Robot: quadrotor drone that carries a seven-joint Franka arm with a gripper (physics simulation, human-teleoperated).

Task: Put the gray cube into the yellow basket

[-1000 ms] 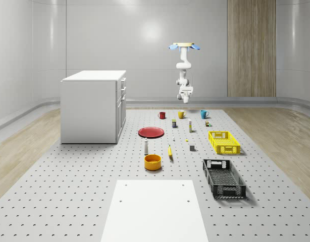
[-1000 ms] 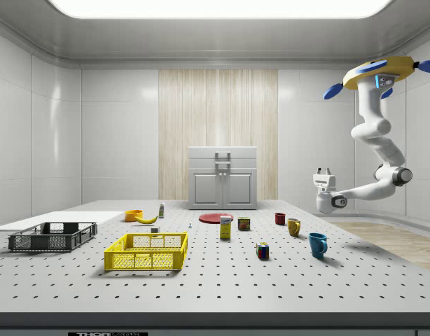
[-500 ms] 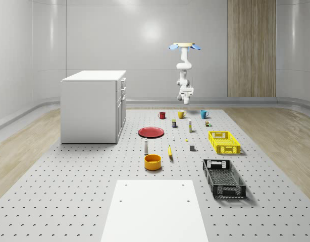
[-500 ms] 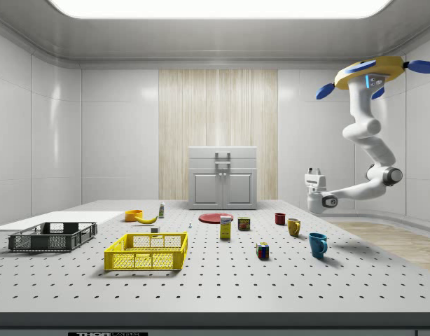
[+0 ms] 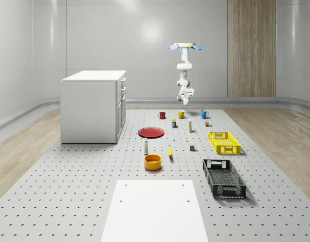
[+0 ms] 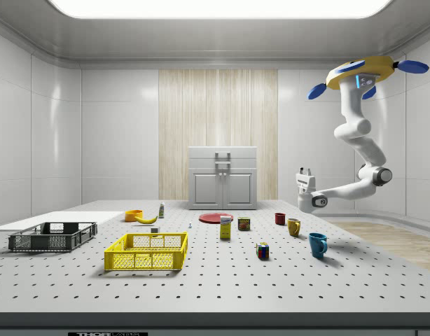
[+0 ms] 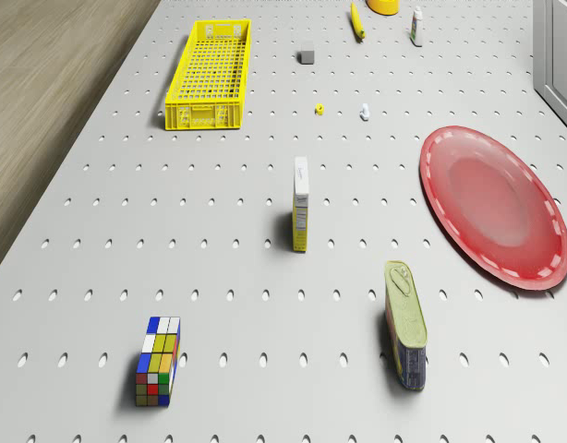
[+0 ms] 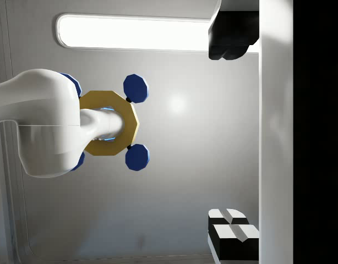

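Note:
The gray cube [image 5: 192, 147] [image 7: 307, 55] lies on the perforated table, a short way from the long side of the yellow basket [image 5: 224, 142] [image 7: 210, 74] [image 6: 146, 251], which stands empty. My drone [image 5: 184, 46] [image 6: 358, 72] [image 8: 108, 124] hovers high over the table's far end, around the mugs. The arm hangs below it and bends back up. My gripper [image 6: 304, 171] [image 5: 186, 92] [image 8: 232, 140] points at the ceiling, far from the cube and well above the table. It is open, its fingers wide apart with nothing between them.
A red plate [image 5: 151, 132] [image 7: 491, 208], a tin can [image 7: 405, 323], a small upright box [image 7: 301, 203] and a Rubik's cube [image 7: 158, 362] lie under the drone. A black crate [image 5: 223, 177], an orange bowl [image 5: 152, 162] and a banana [image 5: 170, 150] sit nearer. A white cabinet [image 5: 94, 106] stands at the whole-scene view's left.
The drone with its arm and gripper has drifted toward the side view's left, further over the table. The gripper stays open. Nothing on the table has moved.

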